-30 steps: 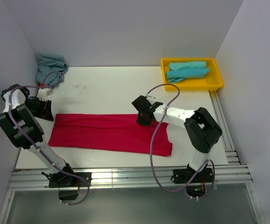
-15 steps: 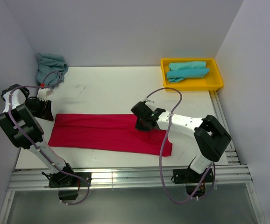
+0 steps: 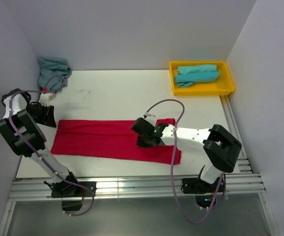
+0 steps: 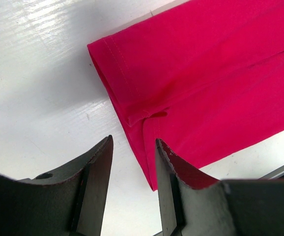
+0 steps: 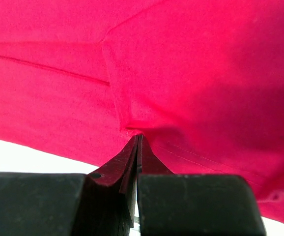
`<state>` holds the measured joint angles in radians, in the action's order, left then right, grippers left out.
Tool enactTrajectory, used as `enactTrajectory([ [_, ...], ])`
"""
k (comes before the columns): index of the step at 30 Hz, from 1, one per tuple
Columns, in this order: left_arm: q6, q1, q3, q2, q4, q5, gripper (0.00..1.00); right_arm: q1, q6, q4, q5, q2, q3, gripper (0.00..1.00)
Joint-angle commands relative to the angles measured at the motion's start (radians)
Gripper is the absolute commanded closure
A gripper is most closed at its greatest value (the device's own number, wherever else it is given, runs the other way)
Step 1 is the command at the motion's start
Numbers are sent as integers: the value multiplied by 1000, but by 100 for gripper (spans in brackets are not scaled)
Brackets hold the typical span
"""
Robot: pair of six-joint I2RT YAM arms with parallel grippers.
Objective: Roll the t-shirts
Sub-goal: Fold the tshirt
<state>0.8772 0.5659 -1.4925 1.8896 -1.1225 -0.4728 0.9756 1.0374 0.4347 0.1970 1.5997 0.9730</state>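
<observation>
Red t-shirt (image 3: pixel 102 139) lies flat as a long folded band across the near half of the bench (image 3: pixel 117 93), with its left end just beside the left gripper (image 3: pixel 47 116) and its right end near the right arm's base.

Right gripper (image 5: pixel 138 138) is clenched on a small pinch of red fabric right of the band's middle. The cloth puckers at its tips, where a fold seam ends.

Left gripper is released. Its jaws are apart over bare bench at the shirt's left hem, with nothing between them.

Edges and room:
- The near long edge of the shirt runs close to the bench's front rail.
- The far half of the bench is open between the turquoise t-shirt heap (image 3: pixel 52 72) in the back-left corner and the yellow tray (image 3: pixel 229 89) in the back-right.
- The tray holds rolled turquoise t-shirts (image 3: pixel 197 73).
- Side walls sit close to both arms.

Versus a second ago:
- The right gripper moved left and toward the front, from the shirt's far edge to over the band, and closed.
- The shirt's far-right corner is now uncovered.
- The left arm is unchanged.
</observation>
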Motion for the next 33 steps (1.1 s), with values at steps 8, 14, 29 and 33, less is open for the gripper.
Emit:
enactTrajectory([
  [8, 16, -6, 5, -3, -3, -4, 55, 46, 47, 13, 30, 19, 1, 85],
  [14, 14, -6, 8, -3, 0, -7, 55, 66, 67, 52, 47, -44, -22, 69],
  [29, 25, -9, -6, -38, -19, -53, 48, -159, 123, 311, 219, -398, -167, 36],
  [33, 29, -15, -6, -47, -26, -72, 47, -308, 33, 228, 159, -478, -255, 29],
])
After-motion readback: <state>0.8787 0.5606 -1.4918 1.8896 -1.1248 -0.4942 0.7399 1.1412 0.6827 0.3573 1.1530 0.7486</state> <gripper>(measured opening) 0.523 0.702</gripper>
